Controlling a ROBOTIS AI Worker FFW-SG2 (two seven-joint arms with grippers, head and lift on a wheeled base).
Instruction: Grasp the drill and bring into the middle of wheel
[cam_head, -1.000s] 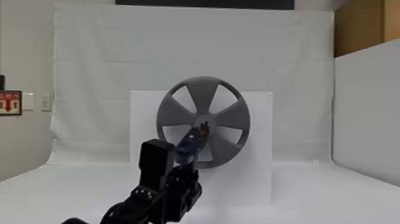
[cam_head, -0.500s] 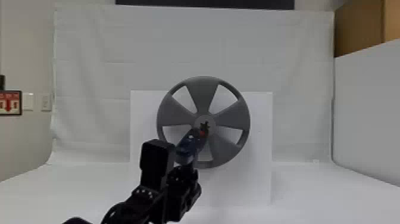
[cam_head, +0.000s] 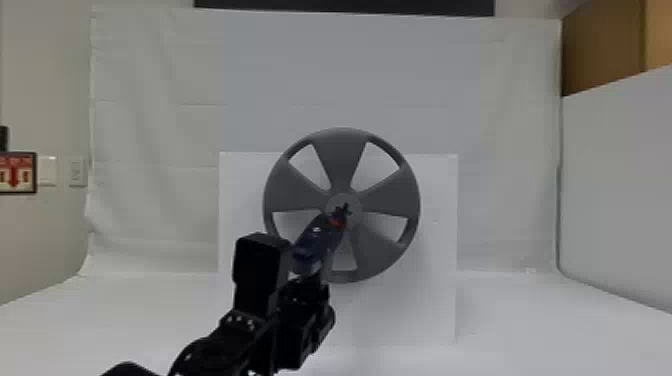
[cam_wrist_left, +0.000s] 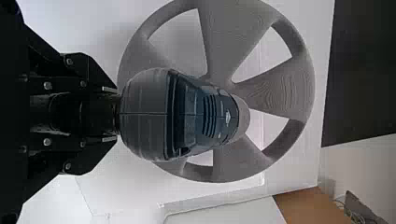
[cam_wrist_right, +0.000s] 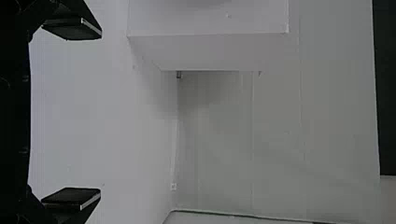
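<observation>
- While the left gripper (cam_head: 306, 282) clamps the drill (cam_head: 317, 242), the drill's tip sits before the hub of the wheel (cam_head: 385, 200), touching or not I can't tell
- Drill body slants toward seven o'clock
- Right gripper (cam_wrist_right: 99, 113) gapes wide

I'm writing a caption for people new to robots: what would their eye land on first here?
Probably the big gray wheel, upright with broad spokes against the white block near the middle of the head view. Next comes the dark blue drill, held by the left gripper, its tip in front of the wheel's hub. In the right wrist view, the right gripper stands open and empty.
</observation>
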